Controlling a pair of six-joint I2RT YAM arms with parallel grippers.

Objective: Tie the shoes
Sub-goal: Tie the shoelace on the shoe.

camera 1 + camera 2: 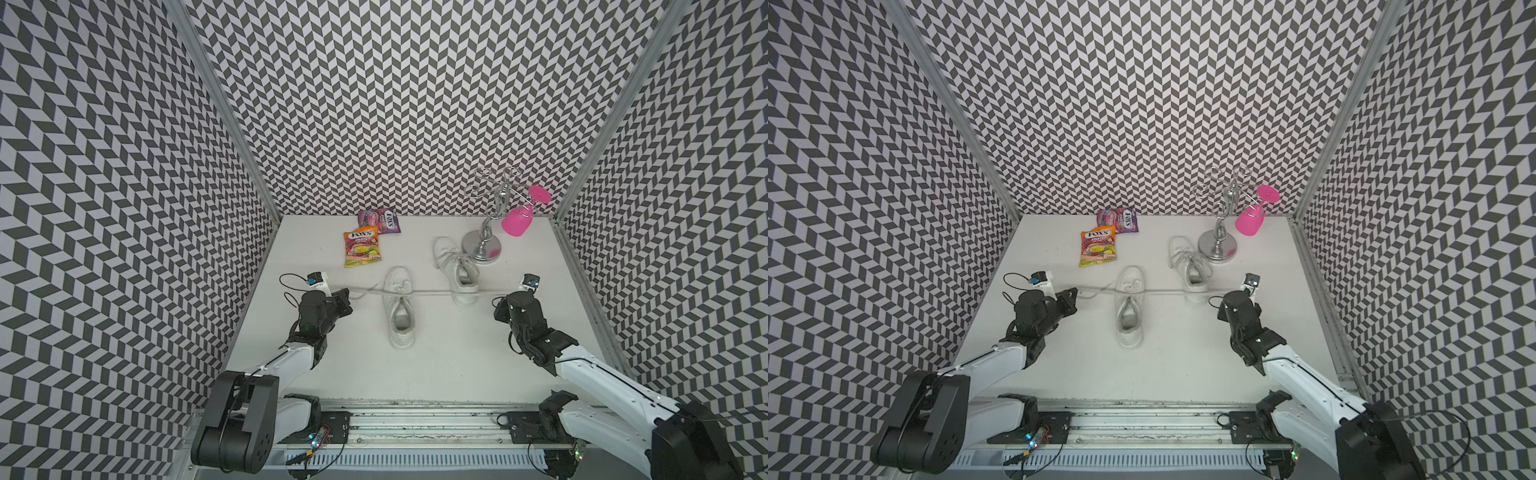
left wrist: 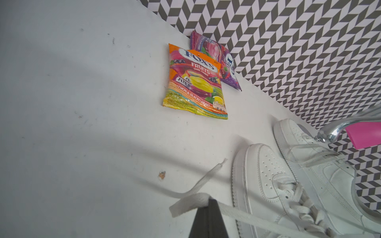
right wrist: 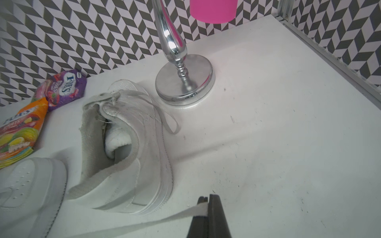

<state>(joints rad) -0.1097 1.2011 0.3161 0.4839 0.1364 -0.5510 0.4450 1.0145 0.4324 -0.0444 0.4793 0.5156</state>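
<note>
A white table (image 1: 436, 353) stands inside zigzag-patterned walls. The near shoe (image 1: 400, 307) lies at centre, the other shoe (image 1: 456, 266) at two o'clock. The left gripper (image 1: 348, 296) and right gripper (image 3: 205, 204) each pinch a lace end (image 2: 191, 203), stretched taut. The laces seem soft and slippery, so holding near the ends is probably safest.

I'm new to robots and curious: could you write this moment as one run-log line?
left gripper: shut on lace | right gripper: shut on lace | lace: pulled taut sideways across near shoe | bow: not formed
</note>
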